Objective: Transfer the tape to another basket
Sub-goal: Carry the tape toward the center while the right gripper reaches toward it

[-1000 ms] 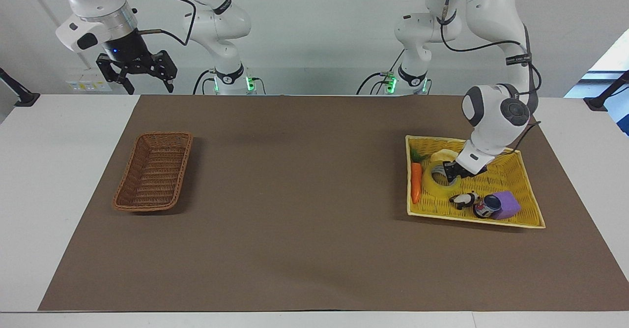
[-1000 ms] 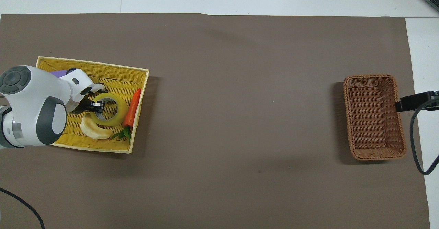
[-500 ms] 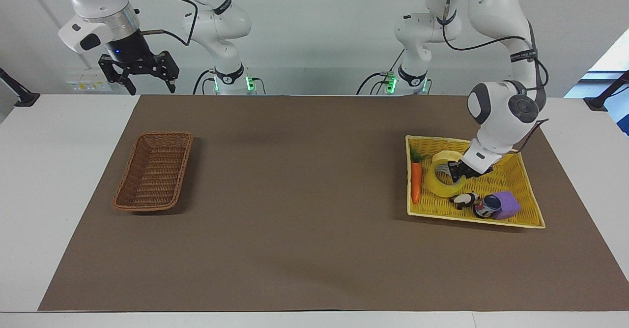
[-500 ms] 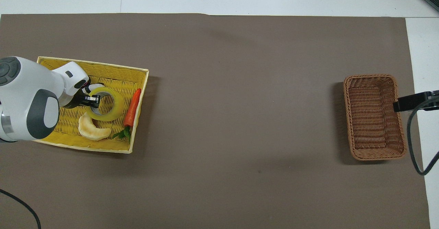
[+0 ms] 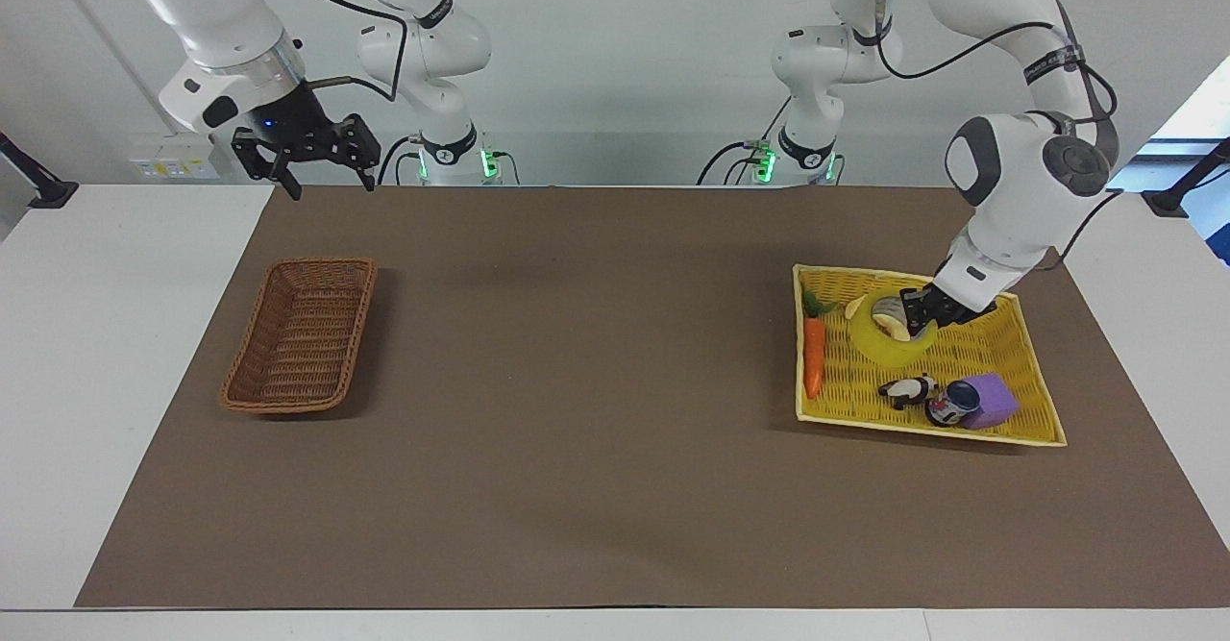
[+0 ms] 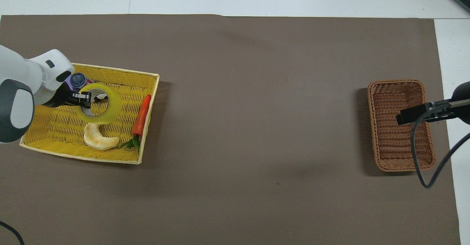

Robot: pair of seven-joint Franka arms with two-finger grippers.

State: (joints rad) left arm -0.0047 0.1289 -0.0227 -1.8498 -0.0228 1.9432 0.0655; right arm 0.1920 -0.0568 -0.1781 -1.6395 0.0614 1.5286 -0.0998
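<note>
1. Over the yellow basket [image 5: 1028,353], the tape [image 5: 889,345] hangs tilted, lifted off the weave: a wide, see-through yellow ring with a grey-white core.
2. Clamped on the ring's wall, one finger inside the hole, is the left gripper [image 5: 921,314].
3. Below it in that basket lie a pale crescent toy [image 6: 98,139], a carrot [image 5: 814,357], a purple block [image 5: 992,399] and a small black-and-white figure [image 5: 906,391].
4. At the right arm's end of the table sits the brown basket [image 5: 301,335], with nothing in it.
5. Up in the air, the right gripper [image 5: 321,172] moves with fingers spread.
</note>
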